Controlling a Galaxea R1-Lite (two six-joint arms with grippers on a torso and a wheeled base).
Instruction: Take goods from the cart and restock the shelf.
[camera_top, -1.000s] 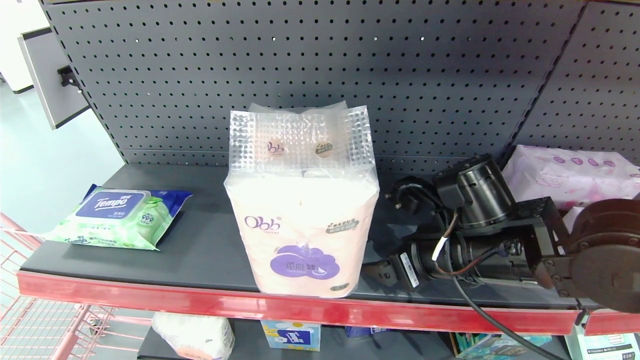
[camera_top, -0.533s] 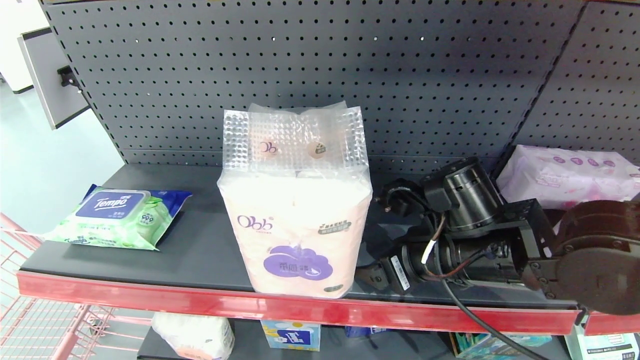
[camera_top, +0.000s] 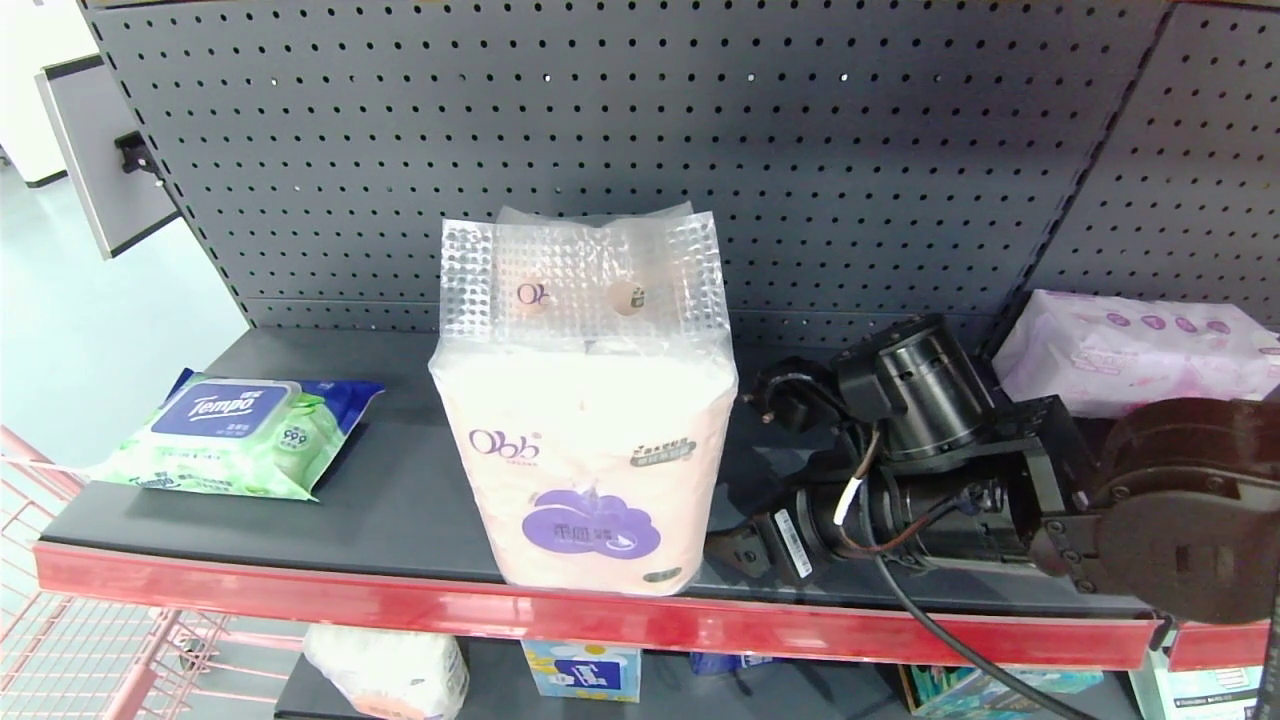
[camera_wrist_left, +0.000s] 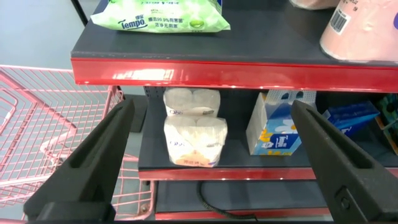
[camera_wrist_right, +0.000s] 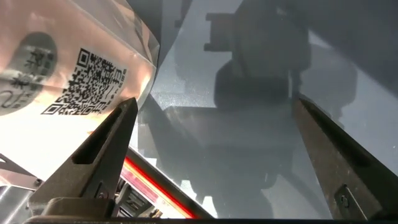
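A peach toilet paper pack (camera_top: 590, 470) with a purple label stands upright at the shelf's front edge. My right gripper (camera_top: 735, 545) lies low on the shelf board just right of the pack, pointing left at its lower side. In the right wrist view the right gripper (camera_wrist_right: 212, 102) is open with only bare shelf between its fingers, and the pack (camera_wrist_right: 62, 106) lies against the outside of one finger. My left gripper (camera_wrist_left: 212, 106) is open and holds nothing, in front of the lower shelves. The pack's bottom corner (camera_wrist_left: 360, 31) shows above it.
A green wet wipes pack (camera_top: 240, 435) lies flat at the shelf's left. A pink tissue pack (camera_top: 1140, 350) sits at the far right. The pink wire cart (camera_wrist_left: 43, 124) stands lower left. Toilet rolls (camera_wrist_left: 193, 134) and a tissue box (camera_wrist_left: 277, 130) fill the lower shelf. Pegboard backs the shelf.
My right arm has moved left along the shelf, and the toilet paper pack has slid a little to the left with it.
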